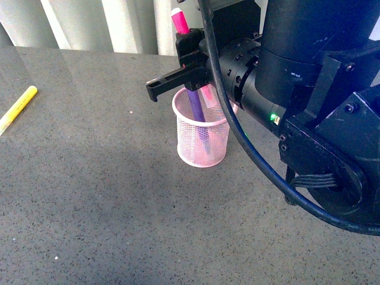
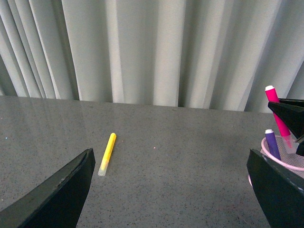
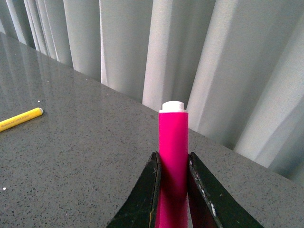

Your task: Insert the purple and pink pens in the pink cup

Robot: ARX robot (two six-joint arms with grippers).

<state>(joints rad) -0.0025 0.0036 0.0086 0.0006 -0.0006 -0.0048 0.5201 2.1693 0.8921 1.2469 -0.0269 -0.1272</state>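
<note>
the right gripper (image 1: 191, 71) is closed on the pink pen (image 1: 179, 21), with one finger (image 3: 145, 202) pressed on each side of the pen's body. the pen stands nearly upright, its upper end rising above the fingers, and its lower part reaches down into the pink cup (image 1: 202, 136); through the mesh a purple shape is seen inside. the gripper is directly above the cup's rim. the purple pen (image 1: 197, 110) is already inside the cup, leaning a little, its upper part hidden behind the gripper in the front view. in the left wrist view both pens show their tops above the cup's rim, close together.

the left gripper (image 2: 171, 190) is held apart, its two fingers wide from each other with nothing between them, and it is well away from the cup.

the cup stands on the grey table (image 1: 89, 208), toward the far edge, where the pale curtain (image 2: 156, 47) hangs just behind. left of the cup the table is open, until the yellow marker (image 1: 18, 108) that lies flat near the left border, well apart from the cup. the right arm (image 1: 320, 89) fills the space on the right side of the cup.
</note>
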